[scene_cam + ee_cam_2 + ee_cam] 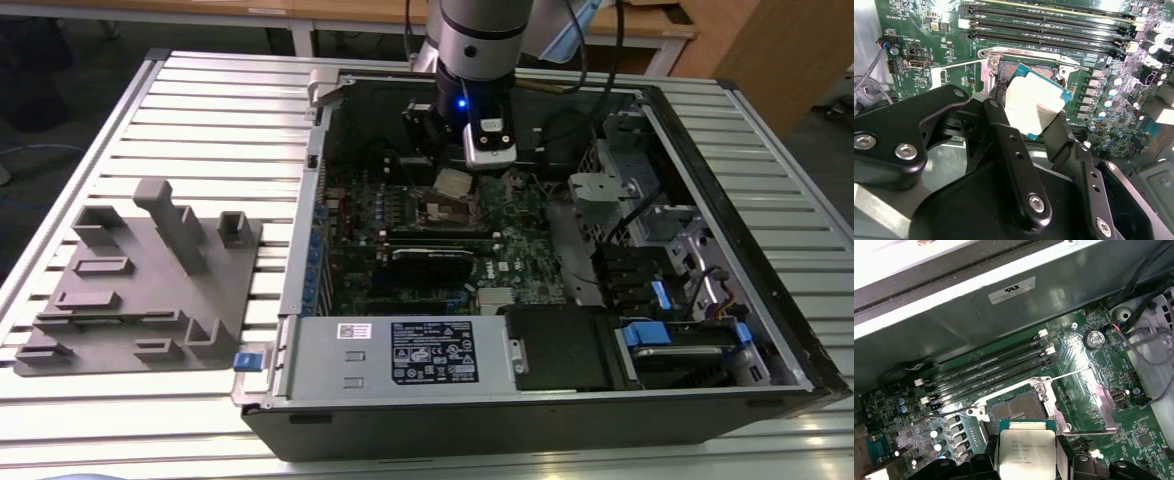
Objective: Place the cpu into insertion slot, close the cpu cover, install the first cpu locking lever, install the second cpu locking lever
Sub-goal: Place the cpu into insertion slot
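Cpu (1030,107) in jaws, arm (477,40) upright, seemingly above insertion slot (1016,411)

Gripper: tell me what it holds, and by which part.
The gripper holds the cpu by two opposite edges, one finger on each, close to the insertion slot.

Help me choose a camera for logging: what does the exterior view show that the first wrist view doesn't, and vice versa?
Exterior view: the arm, the whole case, the table and a grey fixture on the exterior view's left.
First wrist view: the cover swung open beside the slot, memory slots and a coin battery.
Both: the cpu held in the gripper, not yet in the slot, over the green board.
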Robot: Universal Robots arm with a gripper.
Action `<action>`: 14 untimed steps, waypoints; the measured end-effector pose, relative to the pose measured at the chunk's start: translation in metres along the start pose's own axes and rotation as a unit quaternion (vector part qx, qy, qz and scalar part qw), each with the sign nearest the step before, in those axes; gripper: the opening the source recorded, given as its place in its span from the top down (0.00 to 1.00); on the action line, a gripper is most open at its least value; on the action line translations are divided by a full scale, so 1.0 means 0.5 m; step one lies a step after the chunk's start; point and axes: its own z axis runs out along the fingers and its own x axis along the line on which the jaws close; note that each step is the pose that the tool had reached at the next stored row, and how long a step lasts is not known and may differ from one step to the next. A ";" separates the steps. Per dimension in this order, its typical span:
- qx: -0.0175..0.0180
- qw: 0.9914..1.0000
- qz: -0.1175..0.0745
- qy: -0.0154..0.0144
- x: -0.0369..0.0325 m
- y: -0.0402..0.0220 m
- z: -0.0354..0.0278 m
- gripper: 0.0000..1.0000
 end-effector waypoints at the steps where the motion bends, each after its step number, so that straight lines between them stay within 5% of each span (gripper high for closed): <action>1: 0.000 1.000 0.000 0.000 0.000 0.000 0.000 0.46; 7: 0.000 1.000 0.005 0.000 0.000 0.000 0.000 0.46; 14: 0.000 0.999 0.033 -0.003 0.000 0.000 0.000 0.46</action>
